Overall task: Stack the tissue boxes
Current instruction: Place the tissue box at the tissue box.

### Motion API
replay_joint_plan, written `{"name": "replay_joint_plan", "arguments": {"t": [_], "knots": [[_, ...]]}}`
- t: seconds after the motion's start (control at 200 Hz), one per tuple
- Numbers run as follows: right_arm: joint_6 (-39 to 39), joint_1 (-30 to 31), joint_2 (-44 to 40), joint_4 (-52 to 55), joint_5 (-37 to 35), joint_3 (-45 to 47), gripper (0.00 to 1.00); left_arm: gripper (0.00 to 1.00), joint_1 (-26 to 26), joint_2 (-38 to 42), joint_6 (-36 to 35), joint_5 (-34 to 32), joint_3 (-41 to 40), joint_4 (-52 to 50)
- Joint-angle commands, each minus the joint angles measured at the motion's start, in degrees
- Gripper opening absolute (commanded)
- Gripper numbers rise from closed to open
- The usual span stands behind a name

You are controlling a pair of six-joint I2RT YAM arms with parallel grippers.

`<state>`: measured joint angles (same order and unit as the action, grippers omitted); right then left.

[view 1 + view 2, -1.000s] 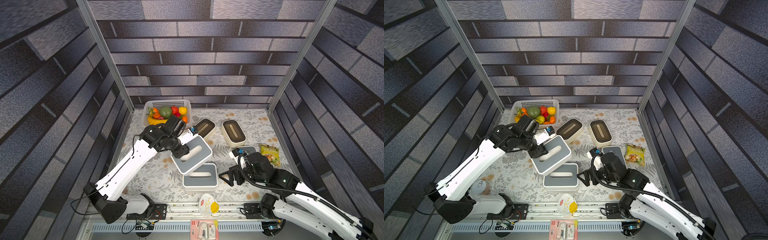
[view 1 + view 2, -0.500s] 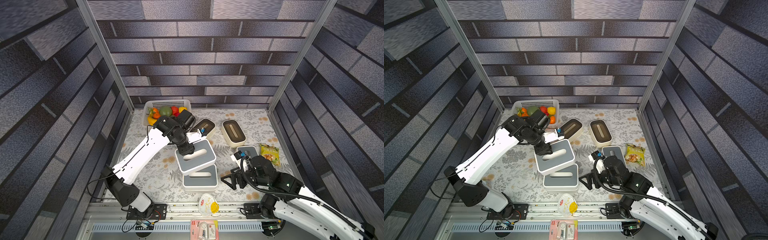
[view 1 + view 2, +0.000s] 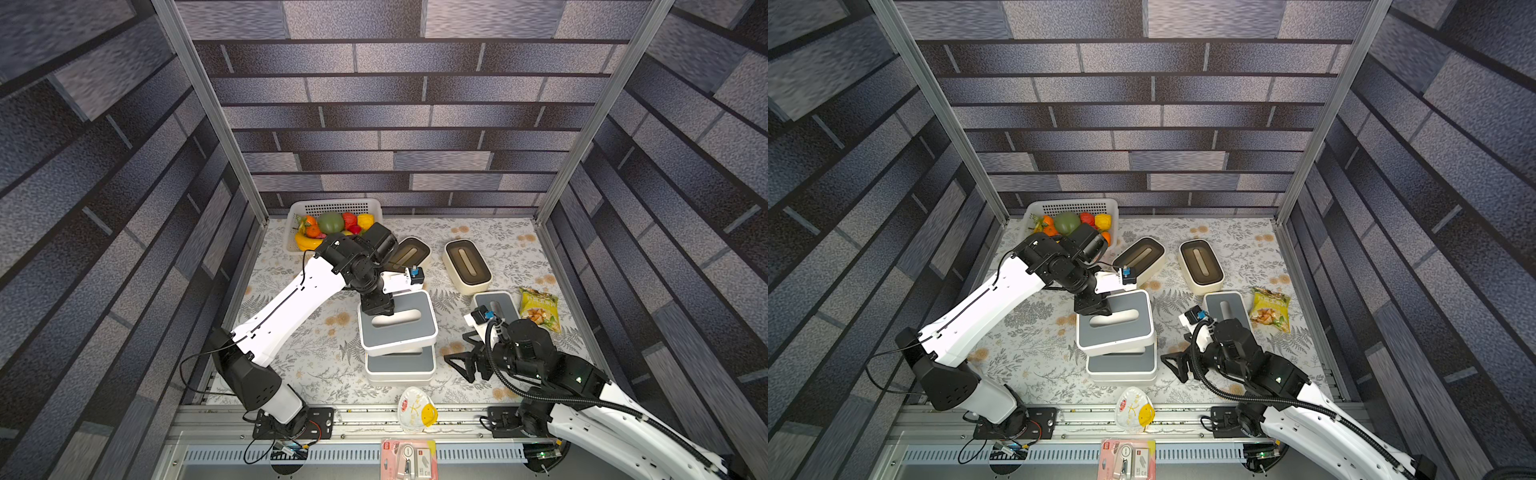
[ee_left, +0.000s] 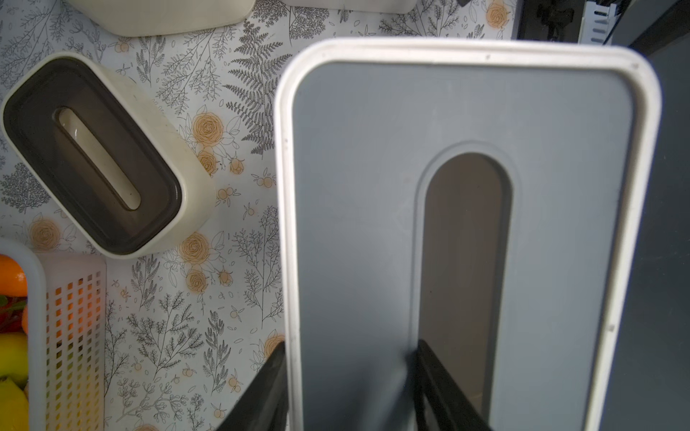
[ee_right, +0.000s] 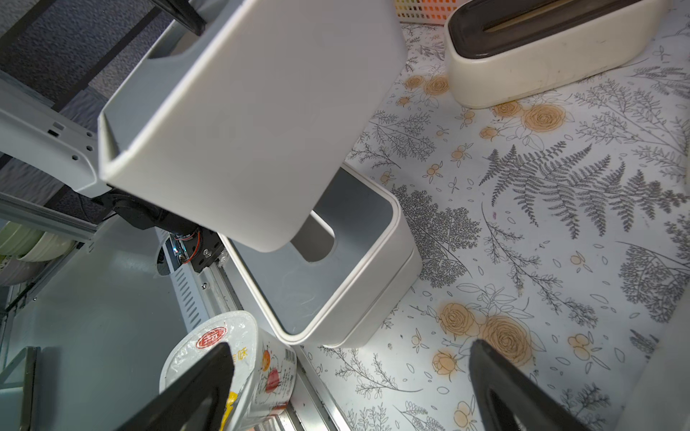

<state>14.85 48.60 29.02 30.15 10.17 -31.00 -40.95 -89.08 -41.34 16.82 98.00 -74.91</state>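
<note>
Above floral tablecloth, clamps left gripper on grey-lidded tissue box through its slot, hangs it just over lower grey-lidded box, near centre, swung right since a second ago; spreads right gripper wide, empty.

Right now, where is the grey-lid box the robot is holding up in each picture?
Top view: the held box hangs mid-scene, above the lower box.
Top view: the held box is mid-scene here too.
Left wrist: its grey lid fills most of the picture.
Right wrist: its white side looms close, over the lower box.
Shared landmark: the cream box beside the fruit basket, in all four.
</note>
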Motion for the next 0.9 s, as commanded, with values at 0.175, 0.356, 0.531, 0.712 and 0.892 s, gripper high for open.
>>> {"name": "replay_joint_plan", "arguments": {"t": [0.175, 0.356, 0.531, 0.712, 0.892], "knots": [[-8.60, -0.23, -1.39, -4.04, 3.24, 1.86, 0.99, 0.41, -1.41, 2.07, -8.29, 1.62, -2.12, 0.38], [-13.94, -0.20, -3.16, -1.88, 5.33, 0.51, 0.99, 0.40, -3.62, -1.66, -7.43, -1.22, 1.56, -3.75], [-15.23, -0.22, -5.31, -1.24, 6.75, 0.59, 0.97, 0.41, -5.42, -1.89, -6.49, -4.02, 1.76, -3.24], [-15.03, -0.24, -9.02, -1.29, 6.69, 0.94, 0.98, 0.41, -7.28, -2.05, -4.39, -6.10, 1.15, -3.48], [-14.52, -0.21, -9.49, -0.82, 6.31, 0.84, 1.00, 0.42, -8.52, -2.34, 0.53, -7.57, 1.22, -2.98]]}}
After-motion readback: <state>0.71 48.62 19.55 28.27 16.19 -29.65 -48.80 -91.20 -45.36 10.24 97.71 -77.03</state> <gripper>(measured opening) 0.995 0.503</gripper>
